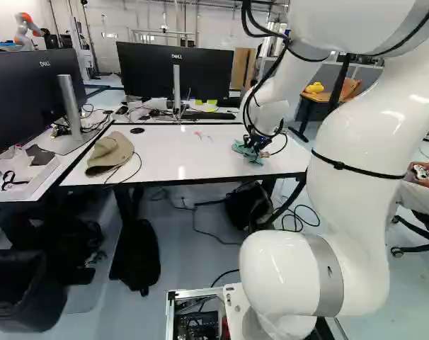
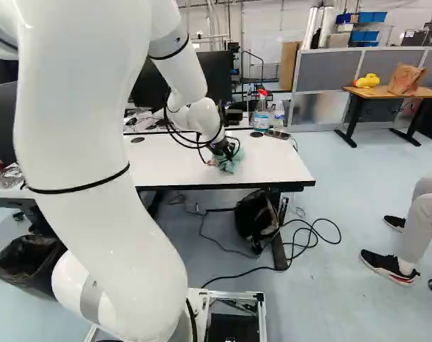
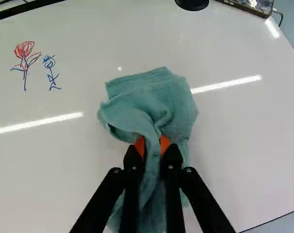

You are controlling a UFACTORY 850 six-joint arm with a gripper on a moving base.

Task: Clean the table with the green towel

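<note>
In the left base view, my gripper (image 1: pixel 254 143) has the green towel (image 1: pixel 246 153) on the white table (image 1: pixel 200 157). Right base view: a spray bottle (image 2: pixel 261 120) by the table's far edge. Wrist view: my jaws, nearly closed, pinch a towel fold; a red-and-blue flower drawing (image 3: pixel 24 56) marks the table.

Rises thick and tall through the white arm (image 1: pixel 349 163), bends over at the top, then reaches ahead and down. Carries the black gripper (image 2: pixel 227 151) low beyond the wrist (image 2: pixel 200 117), aimed downward. Pinches with both fingers (image 3: pixel 132 167) close together, orange pads (image 3: pixel 165 144) facing across a narrow gap.
</note>
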